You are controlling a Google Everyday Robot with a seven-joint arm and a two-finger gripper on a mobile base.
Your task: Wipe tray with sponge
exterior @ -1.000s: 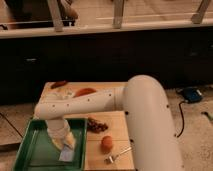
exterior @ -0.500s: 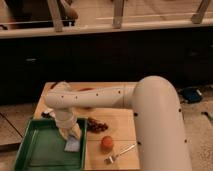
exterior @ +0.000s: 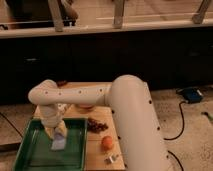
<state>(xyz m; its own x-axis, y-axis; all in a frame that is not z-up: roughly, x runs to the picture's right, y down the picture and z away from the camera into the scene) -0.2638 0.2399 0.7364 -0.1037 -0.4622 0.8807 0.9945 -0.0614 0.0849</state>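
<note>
Where the arm ends: the pincer (exterior: 58, 134) is found low over the far right part of the tray (exterior: 30, 155), pointed downward.
Pincer state: it is shut, with the sponge clamped in its tip.
Sponge: the sponge (exterior: 58, 144) is seen as a pale bluish-white pad held by the pincer above the tray floor.
Tray: a green, shallow, raised-rim tray is set at the left front of the desk (exterior: 95, 150), its right rim just beside the wooden surface.
Arm: the white arm (exterior: 75, 95) is bent from a thick upright segment on the right, carried leftward across the desk, then turned down at an elbow toward the tray.
Fruit: a round orange fruit (exterior: 107, 143) is placed on the desk, right of the tray and apart from it.
Dark cluster: a small dark reddish pile (exterior: 97, 125) is seen between the tray's far corner and the fruit.
Small metallic item: a pale object (exterior: 112, 159) is laid near the front edge, just below the fruit.
</note>
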